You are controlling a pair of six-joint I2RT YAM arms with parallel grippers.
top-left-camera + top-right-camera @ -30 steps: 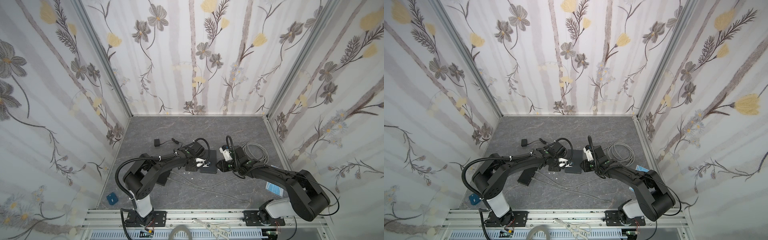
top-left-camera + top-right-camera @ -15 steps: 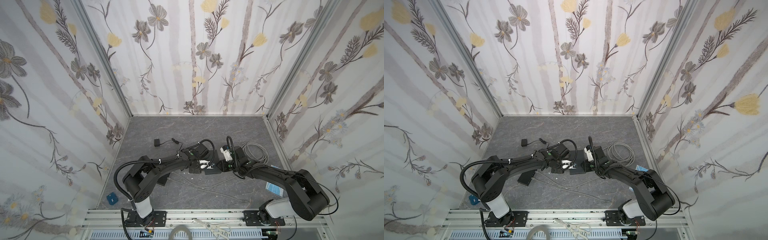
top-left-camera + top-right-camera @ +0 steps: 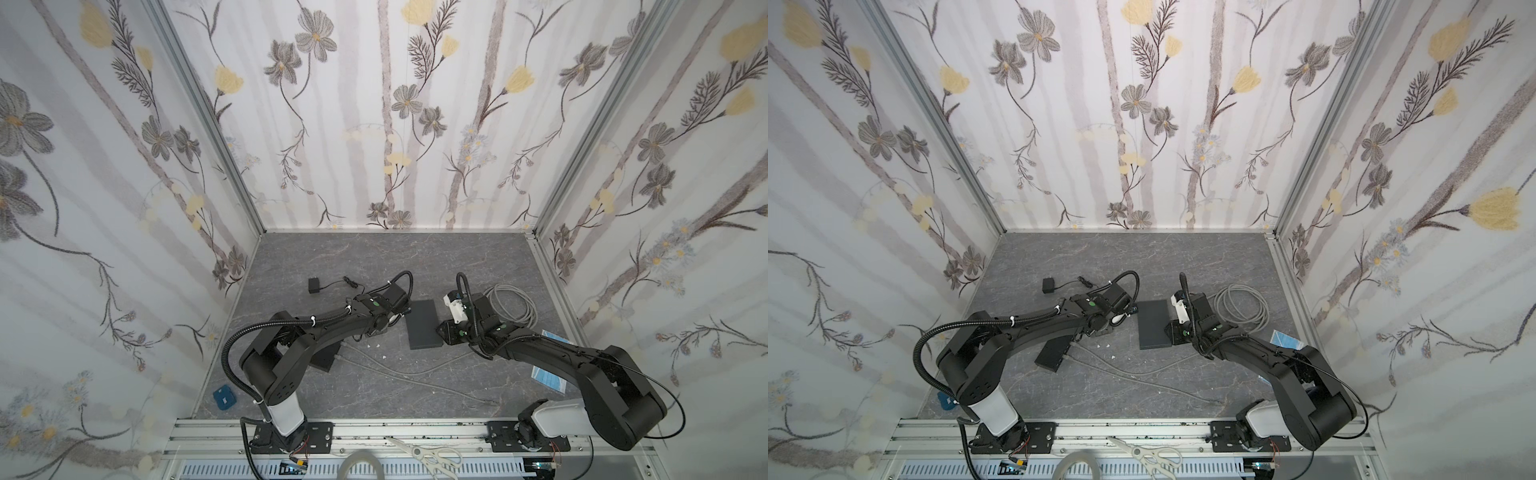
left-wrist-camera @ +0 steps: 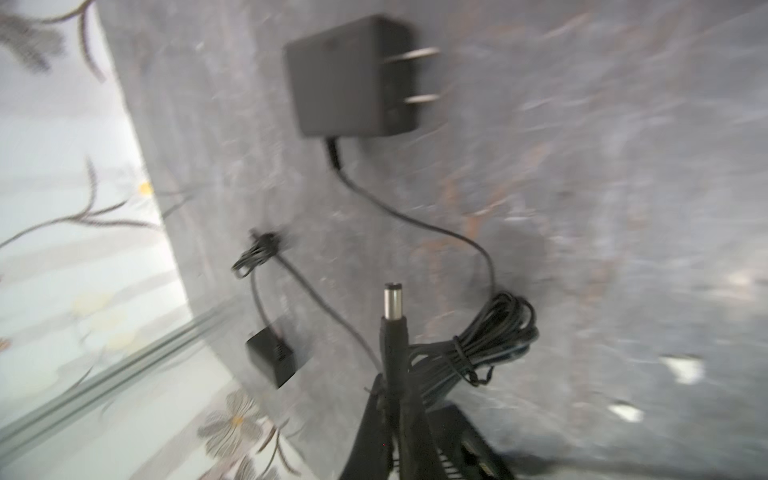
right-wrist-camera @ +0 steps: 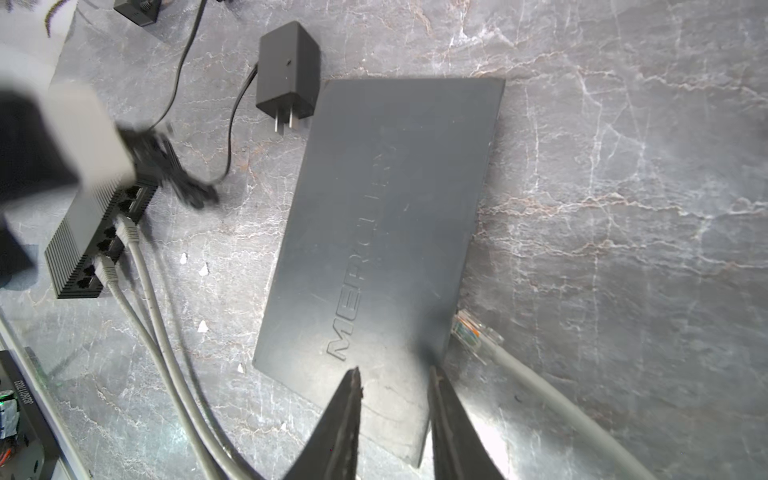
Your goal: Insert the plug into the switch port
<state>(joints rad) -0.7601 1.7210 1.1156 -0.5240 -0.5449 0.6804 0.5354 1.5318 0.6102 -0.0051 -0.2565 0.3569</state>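
The switch point(image 3: 423, 325) point(image 3: 1154, 325) is a flat dark grey box lying face up mid-floor in both top views; none of its ports show. In the left wrist view my left gripper point(image 4: 390, 384) is shut on the black barrel plug point(image 4: 392, 320). The plug's metal tip sticks out past the fingers, and its bundled cord point(image 4: 482, 336) hangs behind. In the top views that gripper is tucked under its wrist point(image 3: 376, 309), left of the switch and apart from it. My right gripper point(image 5: 394, 372) point(image 3: 442, 332) is open, its fingertips over the switch's point(image 5: 386, 224) near corner.
A second black switch point(image 5: 93, 245) with grey cables plugged in lies under the left arm. The power adapter point(image 5: 288, 79) point(image 4: 353, 75) lies by the grey switch's far corner. A loose network connector point(image 5: 469, 332) lies beside the switch. A grey cable coil point(image 3: 513, 307) lies right, a small black block point(image 3: 313, 286) back left.
My left gripper has drawn back leftward from the switch's left edge, plug still held. The switch shifted in between and lies flat now. The right arm has barely moved.
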